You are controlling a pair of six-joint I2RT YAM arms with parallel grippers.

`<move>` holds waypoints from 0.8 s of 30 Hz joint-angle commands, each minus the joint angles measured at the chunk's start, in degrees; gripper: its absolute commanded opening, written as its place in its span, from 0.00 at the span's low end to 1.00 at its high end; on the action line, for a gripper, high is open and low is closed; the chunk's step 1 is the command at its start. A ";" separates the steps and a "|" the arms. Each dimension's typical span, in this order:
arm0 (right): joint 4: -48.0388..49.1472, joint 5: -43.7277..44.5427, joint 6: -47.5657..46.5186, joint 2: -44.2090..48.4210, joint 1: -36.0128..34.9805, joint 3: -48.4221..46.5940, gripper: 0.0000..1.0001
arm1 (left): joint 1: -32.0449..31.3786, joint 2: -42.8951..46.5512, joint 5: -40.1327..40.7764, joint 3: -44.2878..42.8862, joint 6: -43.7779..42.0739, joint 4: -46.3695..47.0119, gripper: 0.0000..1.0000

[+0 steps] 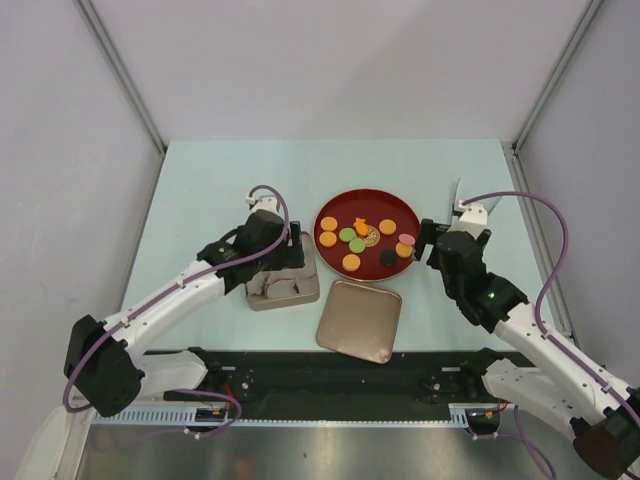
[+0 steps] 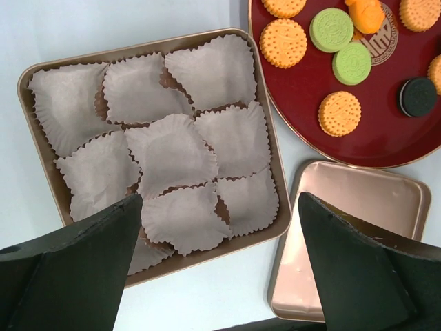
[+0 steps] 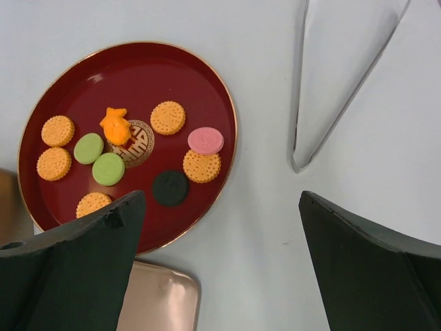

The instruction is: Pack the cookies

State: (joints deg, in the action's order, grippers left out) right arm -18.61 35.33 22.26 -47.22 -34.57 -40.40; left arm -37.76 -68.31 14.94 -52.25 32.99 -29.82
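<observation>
The cookies (image 3: 202, 166) lie flat on the dark-red plate (image 3: 138, 83): round discs, mostly orange, with two green, one pink and one black, and an orange fish-shaped one. The round ones have no long axis, so any jaw angle should suit them.

From the right gripper (image 3: 220, 207) they sit ahead and to the left. The black cookie (image 3: 170, 187) and the orange and pink pair are nearest, just inside the plate's rim, which passes almost under the jaw gap. This gripper is spread wide and carries nothing.

The left gripper (image 2: 219, 200) is also wide open and empty. It hangs over the tin (image 2: 278, 181), which is lined with paper cups (image 2: 172, 152). From it the cookies are ahead and to the right, past the tin's right wall.

The right arm looks better placed for the rim-side cookies, while the left is closer to the orange ones beside the tin.

The raised rim is the edge to clear. The lid (image 2: 358, 207) lies close in front of the plate and beside the tin. Tongs (image 3: 298, 103) lie ahead-right of the right gripper, apart from the plate, with bare table (image 3: 275, 262) between.
</observation>
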 commanded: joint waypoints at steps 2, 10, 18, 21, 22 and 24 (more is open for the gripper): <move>2.08 -2.18 0.07 2.22 0.37 -1.61 1.00 | -0.30 -0.50 0.71 -0.84 -0.47 -0.23 1.00; -2.75 -3.43 3.93 -6.55 10.03 -8.72 1.00 | -0.30 1.95 -4.56 0.83 -3.46 3.01 1.00; -7.23 -9.67 -0.02 -21.05 25.07 -18.83 1.00 | -0.30 5.21 -9.05 1.80 -2.58 3.98 1.00; -5.74 -8.88 -0.20 -27.99 25.95 -19.62 1.00 | -0.30 6.44 -10.37 2.41 -2.41 4.16 1.00; -4.69 -8.53 -0.46 -29.67 25.95 -19.80 1.00 | -0.30 6.79 -10.89 2.50 -2.49 4.33 1.00; -3.46 -8.79 -1.08 -34.94 26.57 -20.76 1.00 | -0.30 7.58 -11.16 2.50 -2.50 4.42 1.00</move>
State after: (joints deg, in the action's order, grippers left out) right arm -23.18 26.57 22.83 -75.26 -8.80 -58.67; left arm -37.76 -63.22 6.44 -50.28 30.96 -27.31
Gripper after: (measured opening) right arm 0.995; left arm 0.996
